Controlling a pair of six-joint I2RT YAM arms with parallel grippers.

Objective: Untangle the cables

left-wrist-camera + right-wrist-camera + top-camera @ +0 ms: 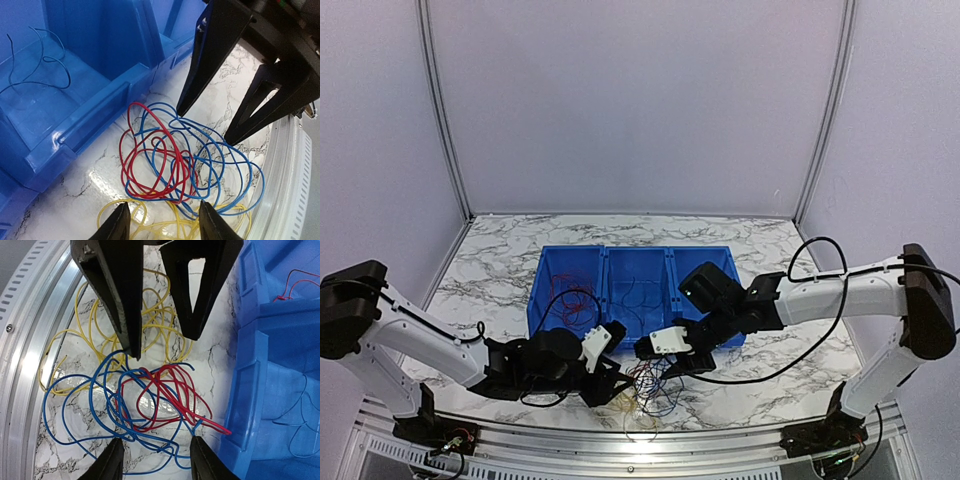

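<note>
While left gripper (162, 220) is hanging partly open over yellow loops (155, 322) farthest from blue bin (100, 100), right gripper (155, 460) is facing it, jaws equally spread, holding nothing. Cables (175, 165) are lying tangled between them, just outside bin's near wall, red nearest bin.

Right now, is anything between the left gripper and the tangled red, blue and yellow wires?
Nothing visible. The open left gripper faces the tangled red, blue and yellow wires directly; the right gripper is beyond them.
</note>
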